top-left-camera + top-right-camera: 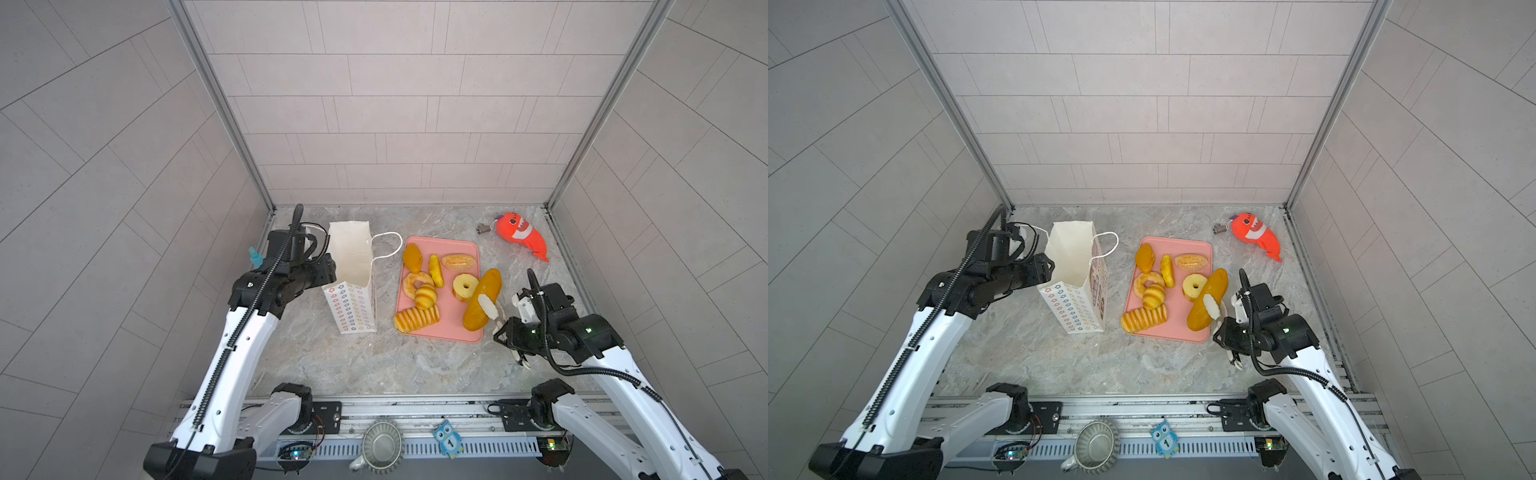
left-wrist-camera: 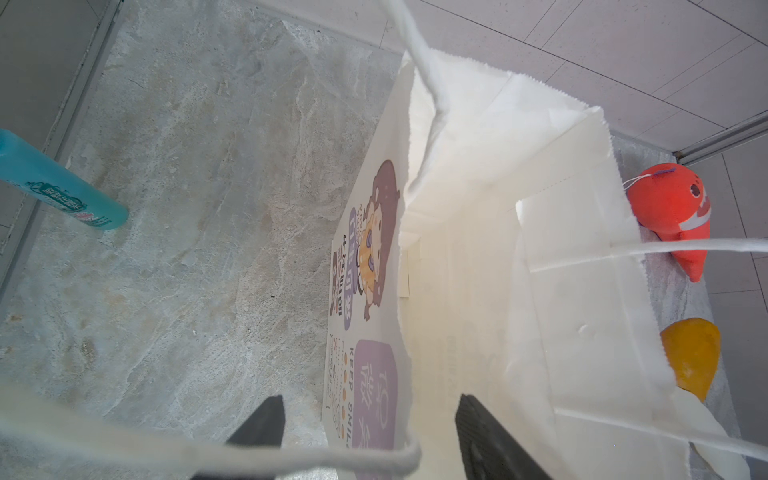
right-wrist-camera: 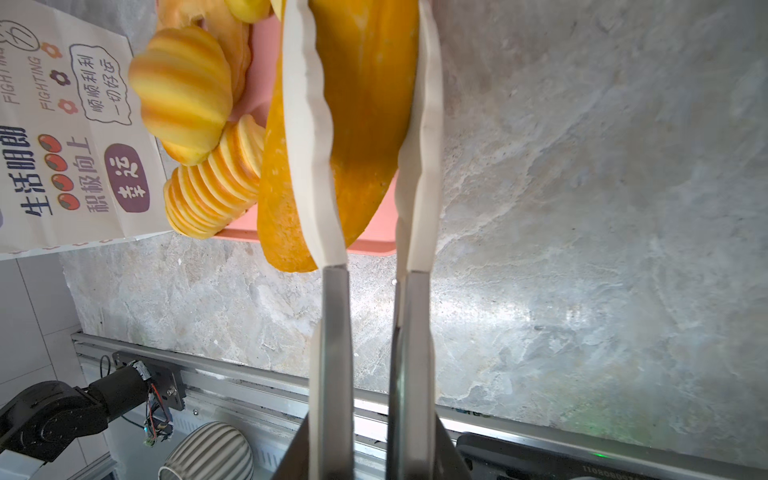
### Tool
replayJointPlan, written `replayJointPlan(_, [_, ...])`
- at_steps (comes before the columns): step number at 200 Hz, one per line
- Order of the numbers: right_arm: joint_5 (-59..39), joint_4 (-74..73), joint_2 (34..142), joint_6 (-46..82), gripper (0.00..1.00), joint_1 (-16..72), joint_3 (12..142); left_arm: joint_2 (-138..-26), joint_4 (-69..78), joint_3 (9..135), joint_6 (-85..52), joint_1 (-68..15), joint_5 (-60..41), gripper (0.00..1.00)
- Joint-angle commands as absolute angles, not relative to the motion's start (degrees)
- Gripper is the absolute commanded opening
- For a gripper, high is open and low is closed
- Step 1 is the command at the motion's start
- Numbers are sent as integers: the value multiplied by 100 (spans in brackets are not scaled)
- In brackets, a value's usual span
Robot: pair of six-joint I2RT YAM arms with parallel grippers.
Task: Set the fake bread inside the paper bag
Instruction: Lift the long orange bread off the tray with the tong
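The white paper bag stands open on the marble table, left of a pink tray. My left gripper is open at the bag's mouth, one finger outside and one inside the printed wall. Several pieces of fake bread lie on the tray: a ring doughnut, a ridged roll, a sprinkled bun. My right gripper is shut on white-tipped tongs. The tong tips press both sides of the long loaf.
An orange-red plush fish lies at the back right beside a small metal clip. A teal bottle stands behind the left arm. A ribbed cup and an owl tag sit at the front rail.
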State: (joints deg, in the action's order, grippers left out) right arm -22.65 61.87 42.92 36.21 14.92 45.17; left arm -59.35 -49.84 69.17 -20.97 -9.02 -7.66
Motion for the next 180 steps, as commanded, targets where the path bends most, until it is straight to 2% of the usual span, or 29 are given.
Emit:
replayJointPlan(1, [-2005,6345,4217,3457,30,1469,4766,-5844,-5051,6991,-2083,-870,-742,72])
replayJointPlan(64, [-1747,6406,4460,3122,30,1477,5448,-5797,-5115,7077,-2083,-871,-722,66])
replayJointPlan(117, [-1320,6439,4885,2713,29,1478,6539,-5800,-5124,7082,-2141,-866,-815,45])
replayJointPlan(157, [-1215,6308,5238,2634,29,1518,7287,-5753,-5151,7108,-2227,-864,-834,34])
replayJointPlan(180, [-1191,6194,5469,2638,28,1577,7659,-5717,-5134,7067,-2283,-862,-843,32])
